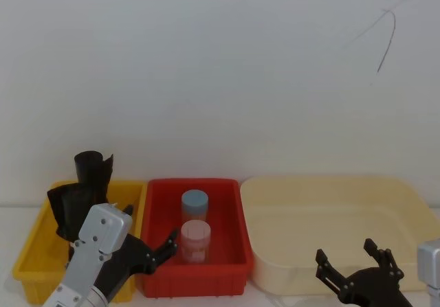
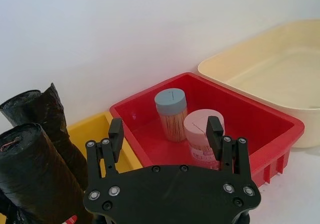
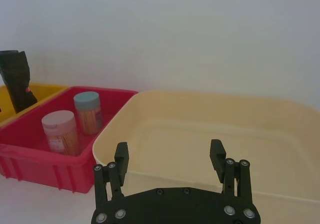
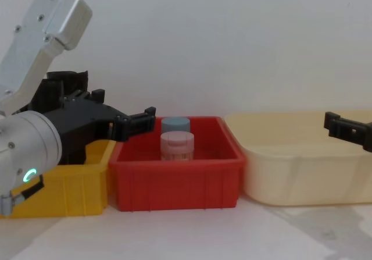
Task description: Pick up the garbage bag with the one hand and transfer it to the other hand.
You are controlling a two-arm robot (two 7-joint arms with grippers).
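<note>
Garbage bag (image 2: 35, 174): crinkled, glossy plastic; red bin (image 2: 280, 146): smooth plastic, probably.

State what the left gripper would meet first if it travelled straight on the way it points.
Probably the blue-lidded jar in the red bin: the open left gripper frames it in the wrist view, though its height is unclear.

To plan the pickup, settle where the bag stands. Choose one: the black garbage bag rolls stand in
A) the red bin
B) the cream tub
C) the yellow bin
C: the garbage bag stands upright in the yellow bin, beside the red bin, which holds only two jars.
</note>
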